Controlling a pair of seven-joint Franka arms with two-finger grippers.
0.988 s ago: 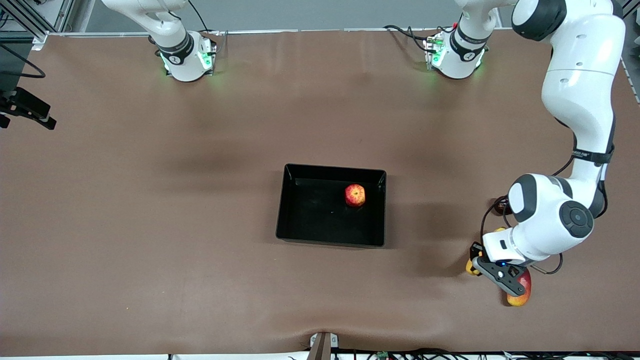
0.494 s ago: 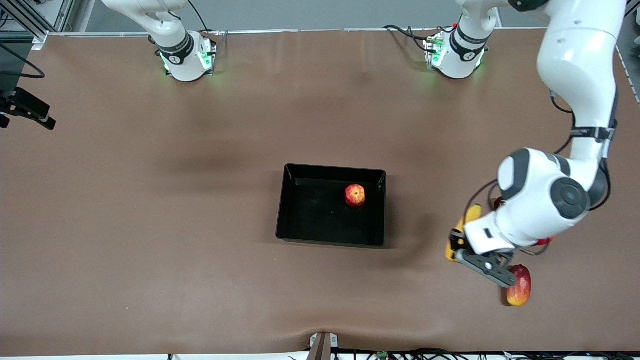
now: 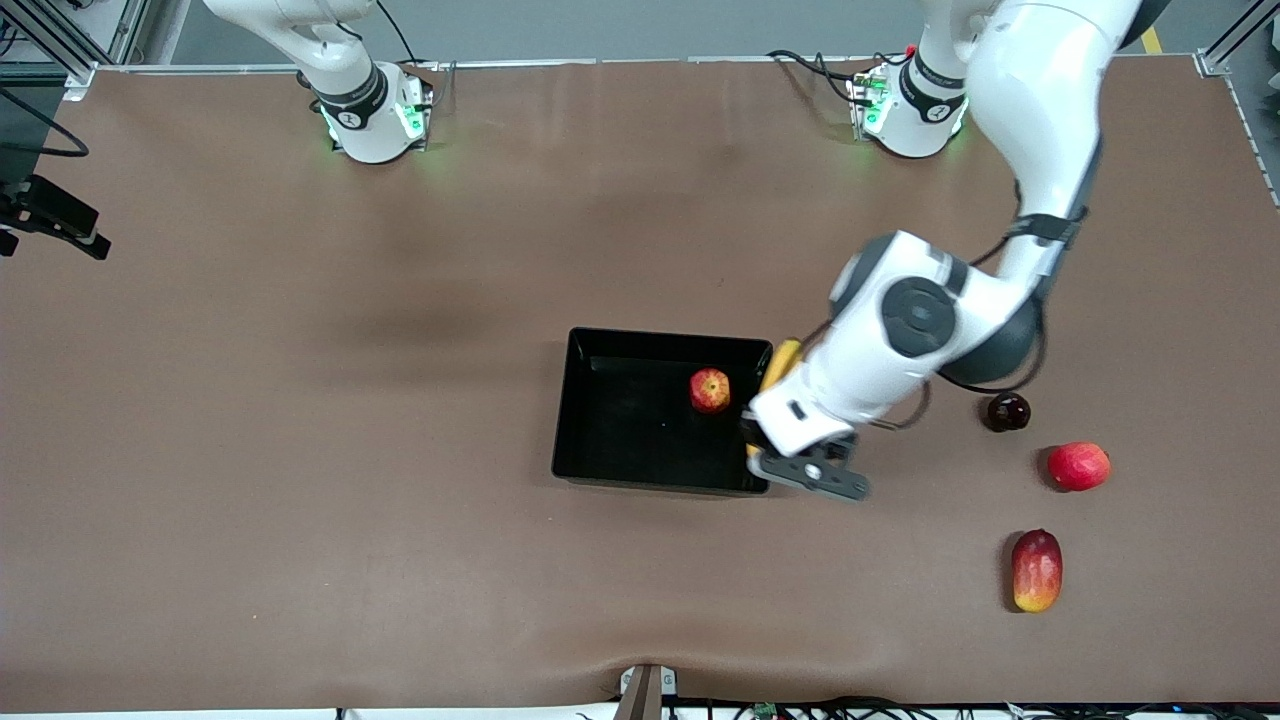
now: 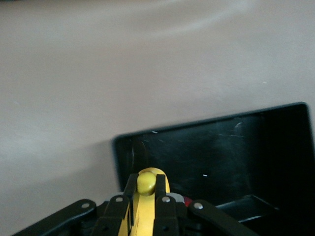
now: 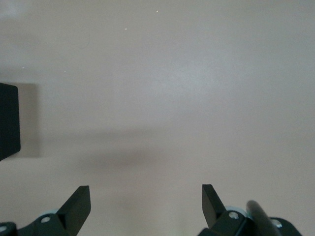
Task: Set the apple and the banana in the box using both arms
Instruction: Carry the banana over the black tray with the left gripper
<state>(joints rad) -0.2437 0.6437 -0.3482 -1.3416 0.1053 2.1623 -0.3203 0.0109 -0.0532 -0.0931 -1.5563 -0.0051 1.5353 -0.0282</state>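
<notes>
The black box (image 3: 660,337) sits mid-table with the red, yellow-streaked apple (image 3: 710,390) in it, near the wall toward the left arm's end. My left gripper (image 3: 765,422) is shut on the yellow banana (image 3: 780,362) and holds it in the air over that same wall of the box. In the left wrist view the fingers (image 4: 130,189) clamp the banana (image 4: 145,214) with the box (image 4: 206,152) below. My right gripper (image 5: 146,196) is open and empty over bare table, with a corner of the box (image 5: 7,120) at the view's edge; it shows at the left edge of the front view.
Toward the left arm's end lie a dark round fruit (image 3: 1006,411), a smooth pinkish-red round fruit (image 3: 1078,466) and, nearer the front camera, an oblong red-and-yellow fruit (image 3: 1036,570). My black right gripper sticks in at the right arm's end.
My left arm has lifted the banana from the table beside the oblong fruit and carried it toward the box. The round fruits it covered now show.
</notes>
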